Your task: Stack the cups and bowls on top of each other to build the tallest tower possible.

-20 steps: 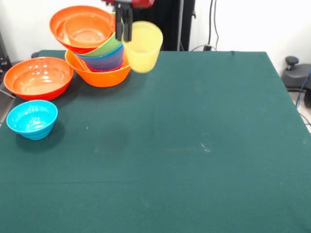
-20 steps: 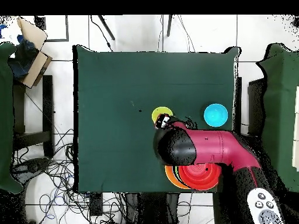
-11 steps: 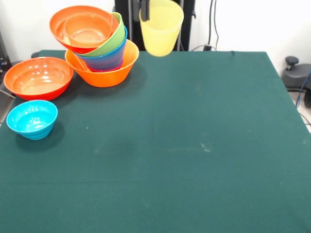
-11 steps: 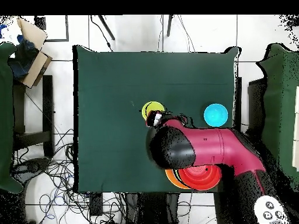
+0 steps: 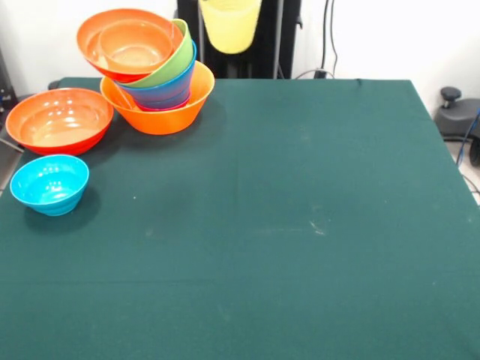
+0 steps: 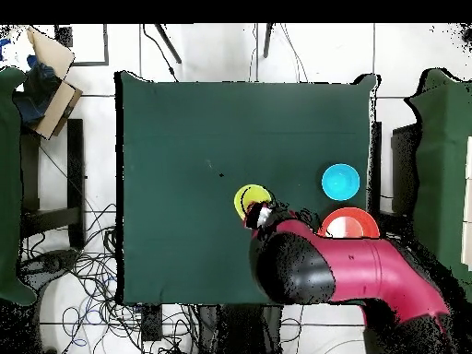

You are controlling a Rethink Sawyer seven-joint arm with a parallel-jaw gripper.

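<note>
Pale-yellow tumbler (image 5: pixel 229 25) hangs upright in air, mouth up.

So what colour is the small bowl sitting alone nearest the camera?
Cyan; the small bowl shows best in the front view.

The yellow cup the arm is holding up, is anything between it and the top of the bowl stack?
Nothing visible does. The yellow cup hangs in the air above the middle of the table, beside the tower and about level with its top orange bowl. Only open air lies between them. The loose red-orange bowl and cyan bowl sit off to the other side.
</note>
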